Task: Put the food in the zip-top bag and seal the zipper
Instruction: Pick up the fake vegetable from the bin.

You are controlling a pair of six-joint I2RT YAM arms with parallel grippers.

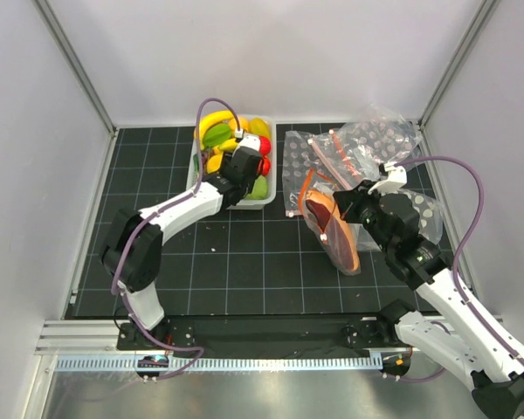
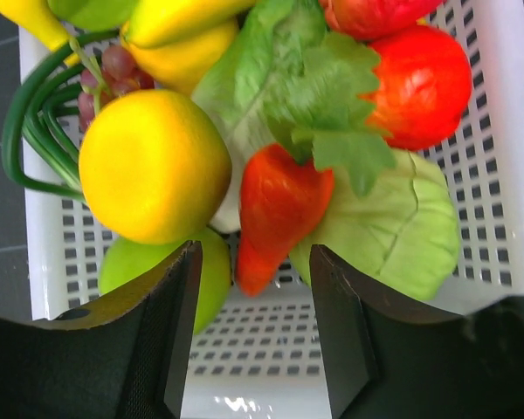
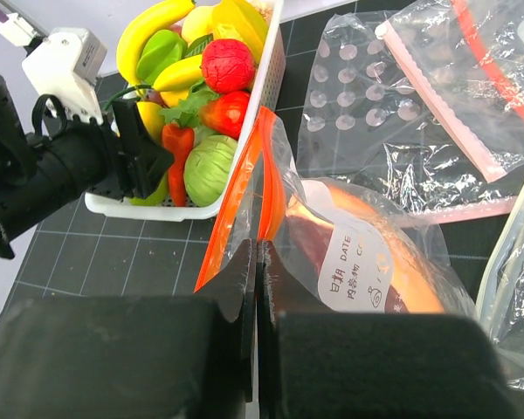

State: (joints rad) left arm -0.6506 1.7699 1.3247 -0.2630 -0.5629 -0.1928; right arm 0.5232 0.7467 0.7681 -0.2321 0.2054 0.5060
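One red food piece sits between the left gripper's parted jaws; right gripper clamps the zip-top bag, seemingly near its zipper.

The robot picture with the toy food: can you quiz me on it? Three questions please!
1. True or false: the right gripper is shut on the edge of the bag.
2. What sits between the fingers of the left gripper?
A. a spoon
B. the red pepper
C. a cup
3. What colour is the zipper?

Key: 1 true. 2 B. 3 orange-red.
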